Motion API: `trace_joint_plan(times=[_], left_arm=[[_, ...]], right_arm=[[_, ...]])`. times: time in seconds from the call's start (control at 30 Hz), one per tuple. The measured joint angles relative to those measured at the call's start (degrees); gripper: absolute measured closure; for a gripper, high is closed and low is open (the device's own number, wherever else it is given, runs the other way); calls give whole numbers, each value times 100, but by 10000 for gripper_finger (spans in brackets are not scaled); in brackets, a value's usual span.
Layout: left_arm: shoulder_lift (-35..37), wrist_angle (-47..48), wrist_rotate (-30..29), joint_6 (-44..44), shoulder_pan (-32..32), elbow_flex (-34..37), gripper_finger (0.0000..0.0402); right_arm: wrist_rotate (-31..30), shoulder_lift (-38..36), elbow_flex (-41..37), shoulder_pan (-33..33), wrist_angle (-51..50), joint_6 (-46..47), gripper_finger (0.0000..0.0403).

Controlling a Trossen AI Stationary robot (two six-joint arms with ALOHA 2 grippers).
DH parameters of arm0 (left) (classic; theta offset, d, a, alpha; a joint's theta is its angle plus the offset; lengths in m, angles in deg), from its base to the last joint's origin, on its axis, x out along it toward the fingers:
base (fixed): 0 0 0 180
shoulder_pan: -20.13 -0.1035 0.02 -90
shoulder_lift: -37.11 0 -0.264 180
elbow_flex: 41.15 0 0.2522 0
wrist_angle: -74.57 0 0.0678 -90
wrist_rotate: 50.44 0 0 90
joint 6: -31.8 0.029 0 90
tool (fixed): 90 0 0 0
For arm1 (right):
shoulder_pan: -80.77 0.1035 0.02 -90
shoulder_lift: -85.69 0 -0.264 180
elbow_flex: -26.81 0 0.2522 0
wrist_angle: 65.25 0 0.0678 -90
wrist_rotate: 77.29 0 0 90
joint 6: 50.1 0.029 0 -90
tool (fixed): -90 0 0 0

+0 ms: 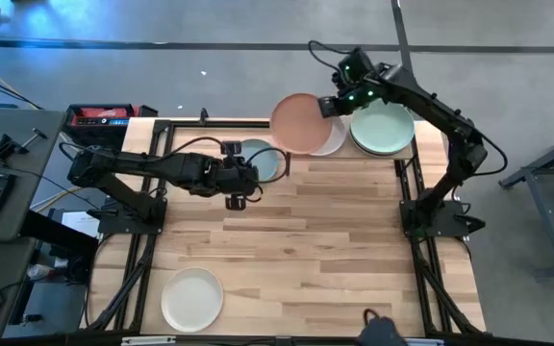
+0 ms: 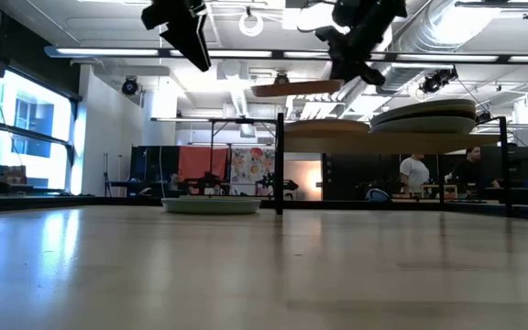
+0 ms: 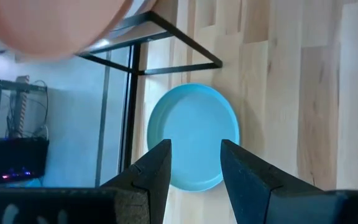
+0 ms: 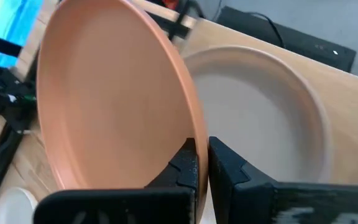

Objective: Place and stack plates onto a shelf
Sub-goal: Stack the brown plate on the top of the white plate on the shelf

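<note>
My right gripper (image 1: 331, 106) is shut on a terracotta orange plate (image 1: 299, 123) held in the air over the left end of the shelf (image 2: 392, 142). On the shelf lie a pale plate (image 4: 260, 118) and a mint green plate (image 1: 383, 130). A light blue plate (image 3: 193, 137) rests flat on the table left of the shelf. My left gripper (image 3: 196, 146) hangs open above the blue plate's near side, touching nothing. A cream plate (image 1: 192, 299) lies at the table's near left. My right gripper pinches the orange plate's rim (image 4: 191, 134) at its right edge, one finger on the upper face and one on the underside. The fingers slant down from the table's far right. The plate is lifted clear of the shelf, roughly level in the low view (image 2: 296, 89).
The shelf's thin black posts (image 3: 166, 37) stand between the blue plate and the shelf. A red case (image 1: 104, 116) sits past the table's far left corner. Bare wood lies across the table's middle and near right.
</note>
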Motion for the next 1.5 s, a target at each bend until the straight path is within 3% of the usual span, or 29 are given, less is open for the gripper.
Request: trace_joint_plan(times=[0.4, 0.87, 1.5], left_arm=[[0, -89, 446, -110, -523, 0, 273], [0, -119, 692, -158, -945, 0, 273], [0, -133, 692, -147, -949, 0, 273]], right_arm=[[221, 95, 0, -904, -698, -1041, 403], [69, 389, 0, -896, -827, -1152, 403], [-134, 577, 0, -769, -948, -1063, 402]])
